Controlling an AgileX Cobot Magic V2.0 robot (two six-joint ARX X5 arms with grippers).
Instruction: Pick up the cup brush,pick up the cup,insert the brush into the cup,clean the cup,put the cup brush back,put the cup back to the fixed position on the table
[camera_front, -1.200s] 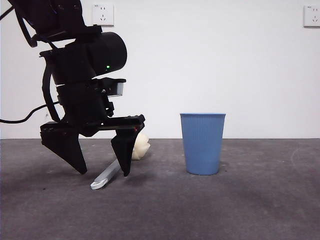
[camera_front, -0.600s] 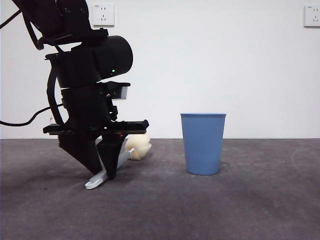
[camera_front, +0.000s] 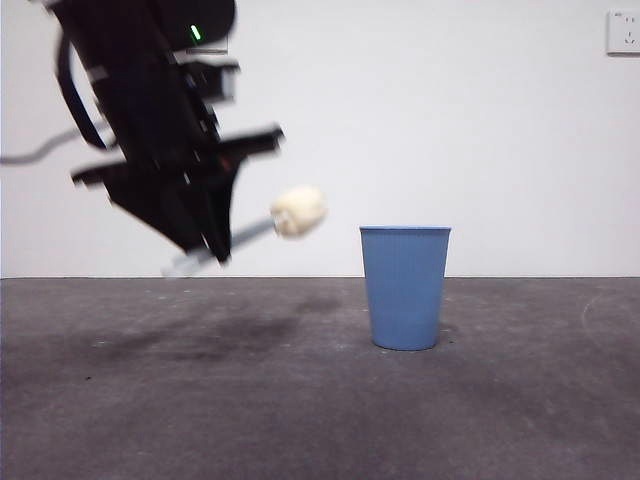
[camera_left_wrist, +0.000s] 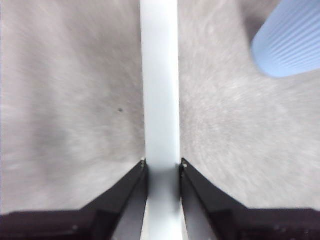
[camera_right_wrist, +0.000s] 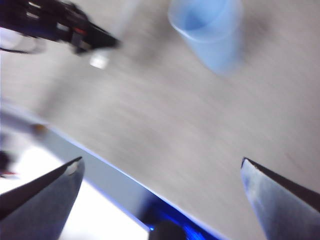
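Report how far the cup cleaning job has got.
Done: the left gripper is shut on the brush handle and holds it in the air, clear of the table. In hand: the right gripper is open, away from the cup. Left: grasping the cup, which stands untouched, inserting the brush, scrubbing, and putting both back.

No text, label, brand, number or sign can be read in any view.
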